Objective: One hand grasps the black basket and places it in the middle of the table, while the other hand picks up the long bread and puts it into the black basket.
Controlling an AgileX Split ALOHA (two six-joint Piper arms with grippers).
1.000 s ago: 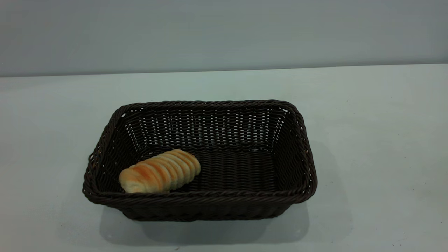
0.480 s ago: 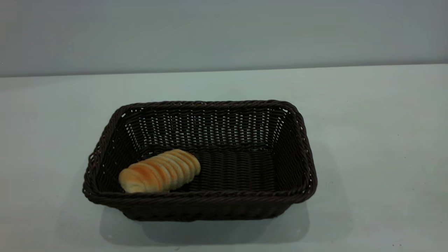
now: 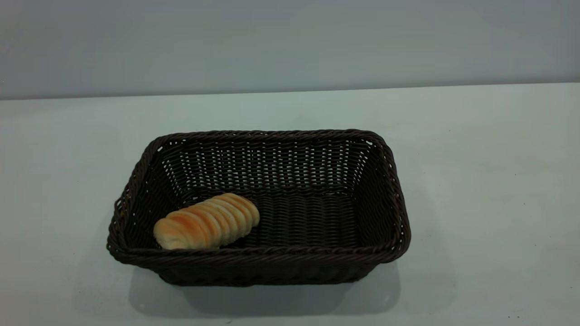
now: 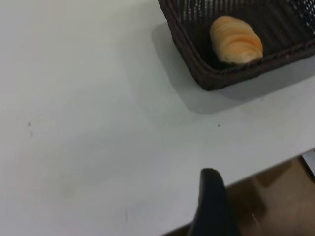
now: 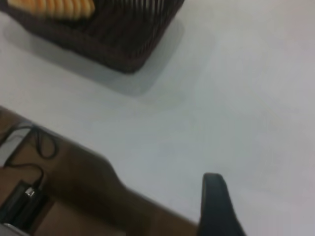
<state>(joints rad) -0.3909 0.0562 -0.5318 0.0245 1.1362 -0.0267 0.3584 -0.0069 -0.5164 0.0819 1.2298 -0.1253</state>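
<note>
The black basket (image 3: 389, 190) stands in the middle of the table (image 3: 489, 181). The long bread (image 3: 206, 222) lies inside it on the floor, at the front left corner, tilted slightly. No arm shows in the exterior view. In the left wrist view my left gripper (image 4: 211, 196) hangs over the table's front edge, well away from the basket (image 4: 197, 64) and the bread (image 4: 235, 40). In the right wrist view my right gripper (image 5: 215, 196) is also near the table's edge, apart from the basket (image 5: 123, 44); a strip of the bread (image 5: 54, 6) shows there.
A plain grey wall runs behind the table. Beyond the table's front edge lies a brown floor (image 4: 275, 196). A black cable and a small box (image 5: 24, 194) lie on the floor in the right wrist view.
</note>
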